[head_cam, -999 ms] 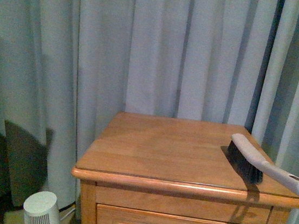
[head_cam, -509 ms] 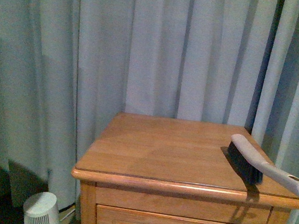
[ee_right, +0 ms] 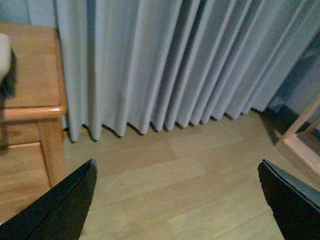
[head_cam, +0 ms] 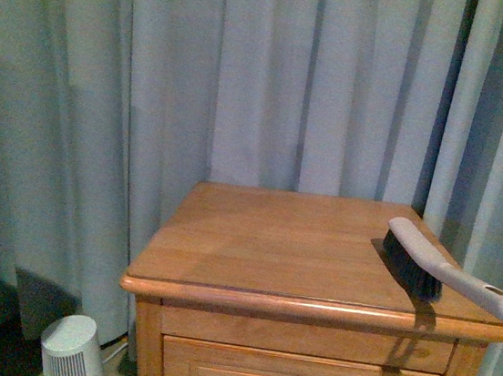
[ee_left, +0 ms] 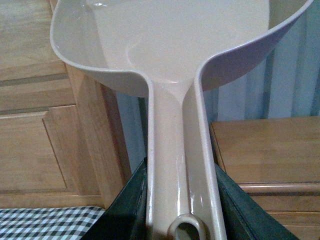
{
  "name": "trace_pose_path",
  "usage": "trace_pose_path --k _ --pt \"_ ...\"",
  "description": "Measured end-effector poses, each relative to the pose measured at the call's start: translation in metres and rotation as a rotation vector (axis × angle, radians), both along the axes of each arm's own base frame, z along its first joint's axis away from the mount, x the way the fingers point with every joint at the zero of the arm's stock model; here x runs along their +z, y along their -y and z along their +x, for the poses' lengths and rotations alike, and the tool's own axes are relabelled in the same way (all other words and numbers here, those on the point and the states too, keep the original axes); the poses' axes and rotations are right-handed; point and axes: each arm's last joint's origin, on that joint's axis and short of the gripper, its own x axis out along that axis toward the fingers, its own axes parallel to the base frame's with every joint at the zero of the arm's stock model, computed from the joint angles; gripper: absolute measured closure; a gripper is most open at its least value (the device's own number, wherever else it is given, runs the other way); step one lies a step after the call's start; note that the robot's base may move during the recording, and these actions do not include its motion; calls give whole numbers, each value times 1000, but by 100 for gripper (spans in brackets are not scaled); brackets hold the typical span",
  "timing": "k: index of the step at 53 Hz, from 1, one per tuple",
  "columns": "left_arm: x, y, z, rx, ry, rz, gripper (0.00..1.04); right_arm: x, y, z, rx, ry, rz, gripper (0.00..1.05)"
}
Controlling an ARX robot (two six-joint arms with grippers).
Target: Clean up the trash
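Observation:
No trash shows in any view. In the left wrist view my left gripper [ee_left: 182, 200] is shut on the long handle of the beige dustpan [ee_left: 165, 45], whose scoop fills the upper picture and looks empty as far as it shows. My right gripper [ee_right: 177, 192] hangs open over bare wooden floor [ee_right: 165, 195], nothing between its dark fingers [ee_right: 60, 205]. Neither arm appears in the front view. A grey hand brush [head_cam: 439, 271] with black bristles lies on the right side of the wooden nightstand [head_cam: 281, 247], its handle sticking out past the right edge.
Blue-grey curtains [head_cam: 247, 77] hang behind the nightstand. A small white cylindrical appliance [head_cam: 74, 350] stands on the floor at its left. Wooden cabinet fronts [ee_left: 35, 125] and a black-and-white checked cloth [ee_left: 45, 222] show beside the dustpan. A wooden frame [ee_right: 300, 135] stands on the floor.
The front view has shifted slightly: the nightstand and brush sit a little higher in the picture. The dark shadow on the left curtain has shrunk.

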Motion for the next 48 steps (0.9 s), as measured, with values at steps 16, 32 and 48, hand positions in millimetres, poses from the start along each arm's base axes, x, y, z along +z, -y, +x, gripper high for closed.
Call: trace_pose_path --k 16,32,48 --pt "0 0 0 0 0 -2 76 80 -18 85 115 -153 157 7" --pt "0 0 0 -1 0 -3 76 91 -51 178 189 -480 220 7" --pt "0 0 0 -1 0 -3 76 69 -82 232 204 -544 256 7"
